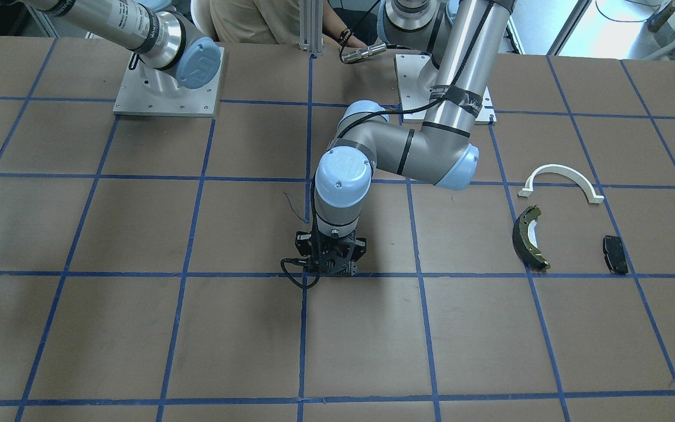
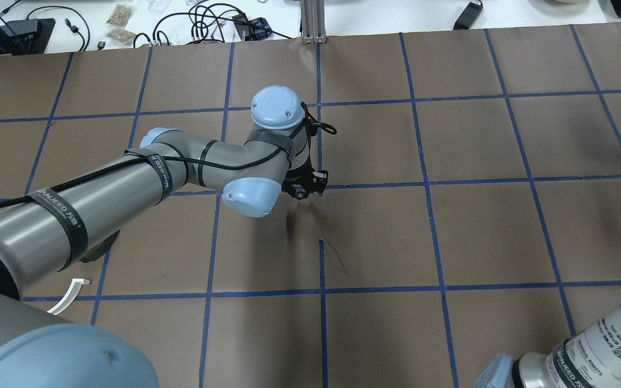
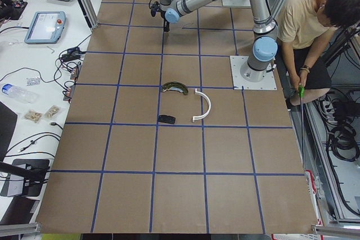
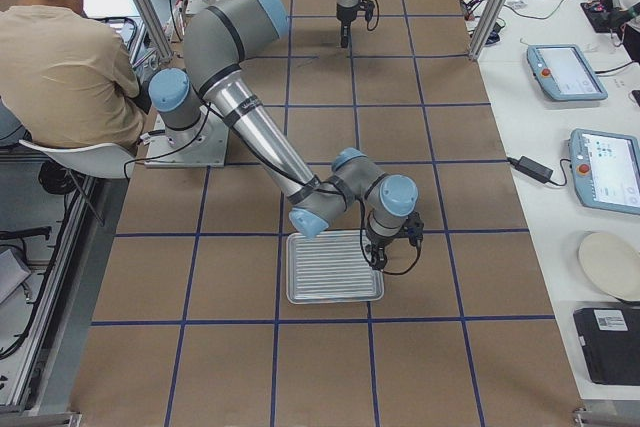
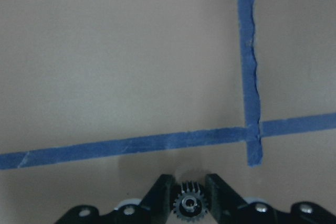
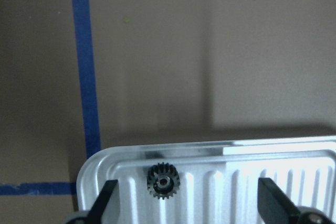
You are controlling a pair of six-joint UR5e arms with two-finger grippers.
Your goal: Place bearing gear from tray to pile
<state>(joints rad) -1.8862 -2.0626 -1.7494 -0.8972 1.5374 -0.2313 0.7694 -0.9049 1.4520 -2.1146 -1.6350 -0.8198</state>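
Closest to your left wrist lens is a small black bearing gear [image 5: 188, 205], pinched flat across its teeth by the left hand [image 5: 187, 195], bore facing the camera. That hand sits very low, just beside a blue tape crossing [image 5: 253, 129] in the middle of the tabletop; you cannot tell from these views whether the gear touches the paper. I read the step as carrying this gear to the pile [image 3: 210, 105], which lies well apart from the crossing on the robot's left: a white plastic arch [image 1: 557, 168], a grey-olive brake shoe [image 1: 524, 237] and a small black pad [image 1: 615, 254]. Well apart from the crossing on the other side, the right hand [image 6: 190, 198] hangs spread wide and empty over the ribbed silver tray [image 4: 330, 269], a second gear [image 6: 163, 181] lying near the tray's corner between its fingers. To do this well, lift straight up from the crossing before you sweep sideways, so the teeth don't drag on the tape. The pinch bears on tooth tips only, so move smoothly. Bring it down next to the brake shoe, not on top of it, and let go close to the tabletop so the gear lands flat and doesn't roll off.
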